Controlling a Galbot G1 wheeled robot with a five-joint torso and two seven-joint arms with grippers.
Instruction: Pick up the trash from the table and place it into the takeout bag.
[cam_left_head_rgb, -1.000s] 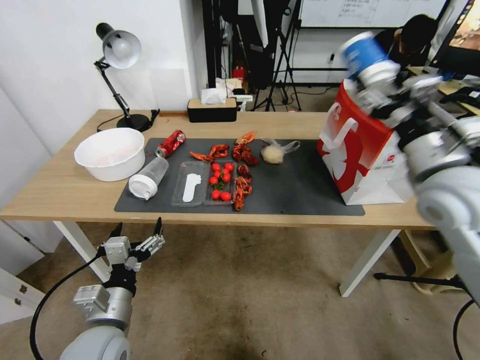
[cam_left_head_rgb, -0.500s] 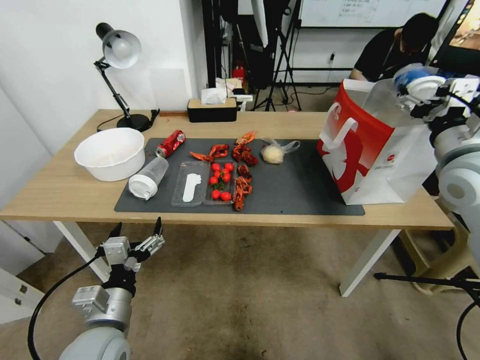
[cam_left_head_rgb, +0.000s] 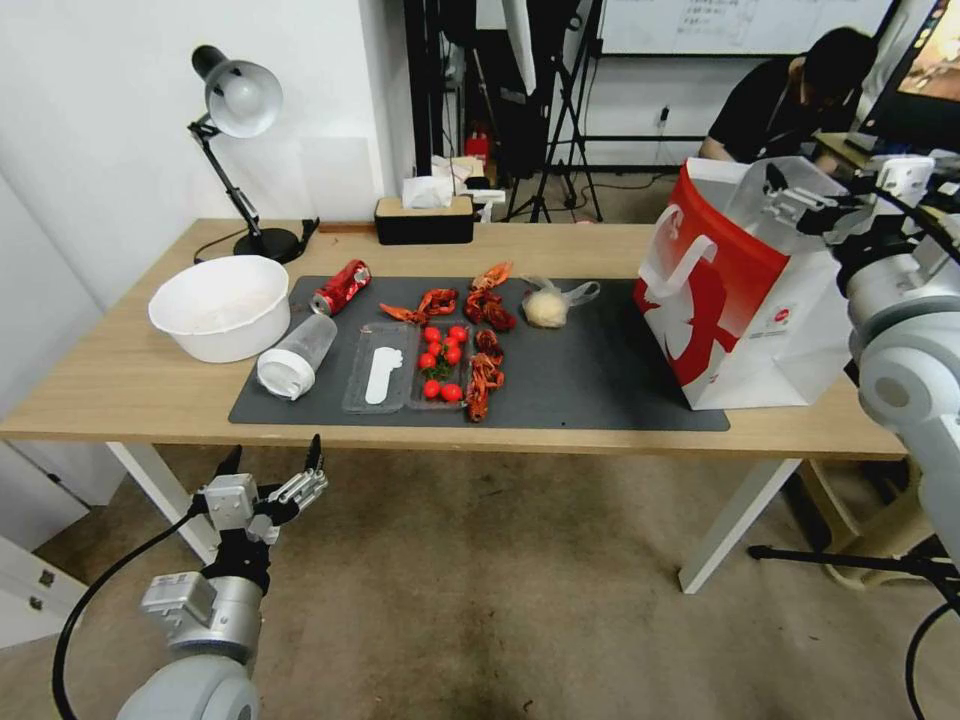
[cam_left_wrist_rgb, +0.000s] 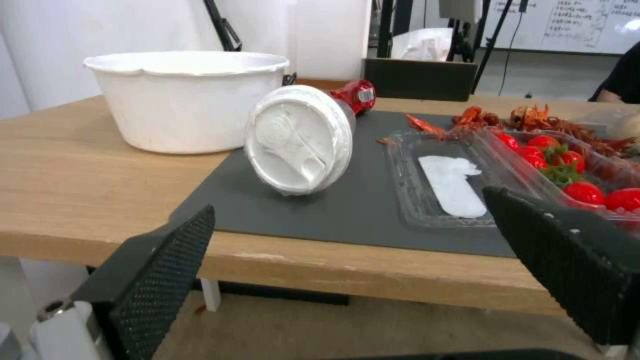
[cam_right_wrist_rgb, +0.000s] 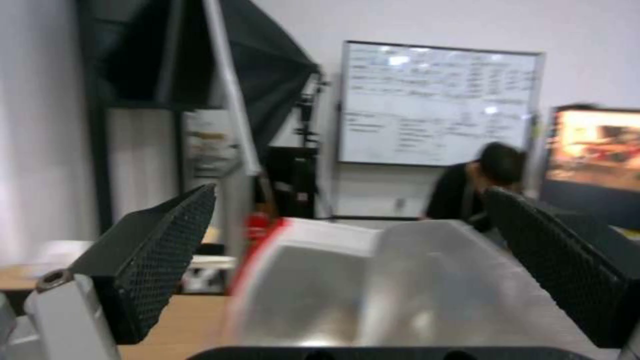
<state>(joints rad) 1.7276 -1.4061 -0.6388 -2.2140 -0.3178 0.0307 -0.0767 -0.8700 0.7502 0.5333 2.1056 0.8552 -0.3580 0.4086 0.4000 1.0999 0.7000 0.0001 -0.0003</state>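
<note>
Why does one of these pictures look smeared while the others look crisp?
Right wrist view: the takeout bag, whiteboard and room are smeared, as with motion blur, while the right gripper's fingers stay crisp. Head view: sharp across the table. Left wrist view: sharp on the frosted plastic cup.

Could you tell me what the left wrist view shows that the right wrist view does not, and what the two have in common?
Left wrist view alone: the white basin, the frosted plastic cup lying on the dark mat with its lid toward the camera, the red soda can behind it, and the clear tray of cherry tomatoes.

Right wrist view alone: the takeout bag with its silvery lining open, close under the right gripper.

Both: the light-wood table, and that arm's own gripper, fingers spread and empty; the left gripper sits below the table edge.
</note>
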